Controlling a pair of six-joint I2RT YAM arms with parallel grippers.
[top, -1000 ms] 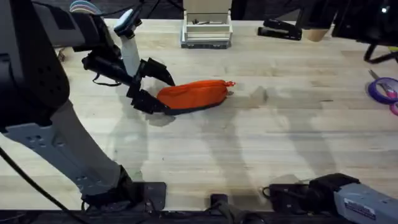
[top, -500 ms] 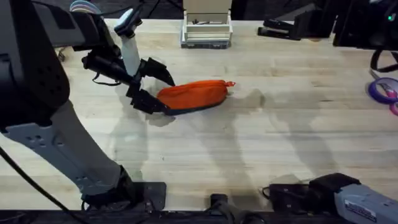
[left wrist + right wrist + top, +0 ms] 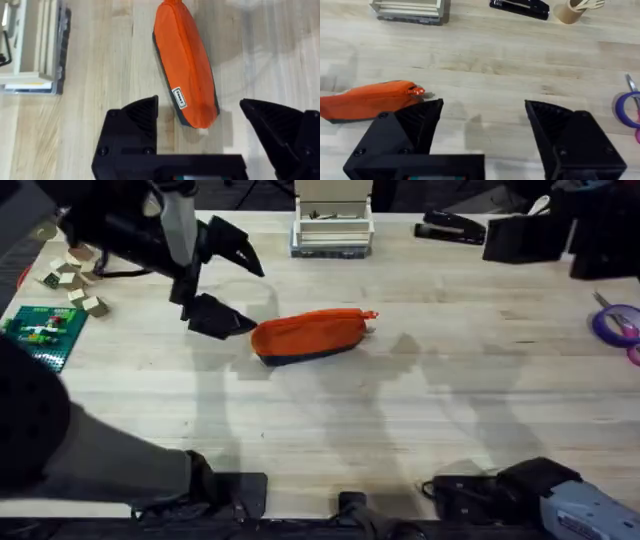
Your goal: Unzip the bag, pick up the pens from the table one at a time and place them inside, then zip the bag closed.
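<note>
At the left end of the long orange fabric pencil pouch with a dark bottom edge [image 3: 308, 336], the left gripper [image 3: 236, 288] had drawn back and risen. Half a second earlier its jaws bracketed that end of the pouch; now they stood wide apart, clear of the fabric and up-left of it. The left wrist view confirmed this: the pouch [image 3: 184, 65] lay between and beyond the two black fingers [image 3: 131, 121], touched by neither.

The pouch itself had not moved. It lay flat on the pale wood-plank bench [image 3: 420, 420], a little left of centre, with its small zipper pull [image 3: 370, 316] at the right end. The zipper appeared closed along the top, though the seam was too fine to confirm from above.

The right gripper [image 3: 482, 125] hovered over bare bench with its jaws apart and empty; the pull end of the pouch [image 3: 370, 100] lay off to its side.

No slim pen could be made out on the bench. A beige desk organiser [image 3: 332, 228] and a black stapler [image 3: 450, 226] stood along the far edge, well apart from the pouch.

Judged from this layout, the left arm's release marked a close-out or a reset: with no pen in sight, filling and zipping were probably done.
</note>
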